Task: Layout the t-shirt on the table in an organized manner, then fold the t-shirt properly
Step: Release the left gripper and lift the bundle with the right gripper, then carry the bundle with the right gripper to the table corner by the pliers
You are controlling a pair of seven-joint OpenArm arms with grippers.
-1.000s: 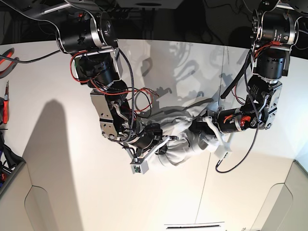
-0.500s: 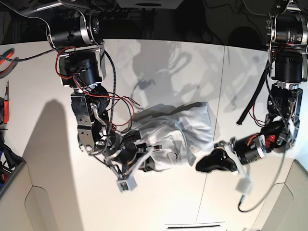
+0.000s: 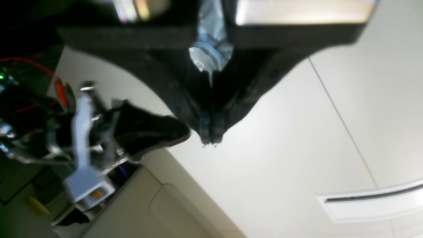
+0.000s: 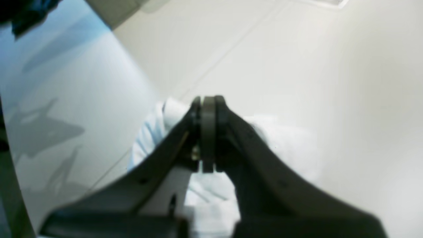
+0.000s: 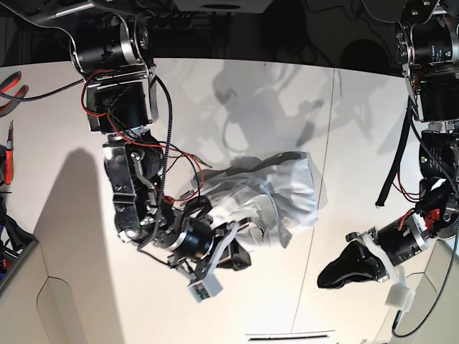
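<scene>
One t-shirt is lying bunched mid-frame on the tabletop; two end effectors: left end effector and right end effector, both pressed together, gripping nothing.

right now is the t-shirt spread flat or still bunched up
Bunched up. The t-shirt lies in a wrinkled heap on the table, folds piled over one another, no sleeves or outline laid out.
</scene>
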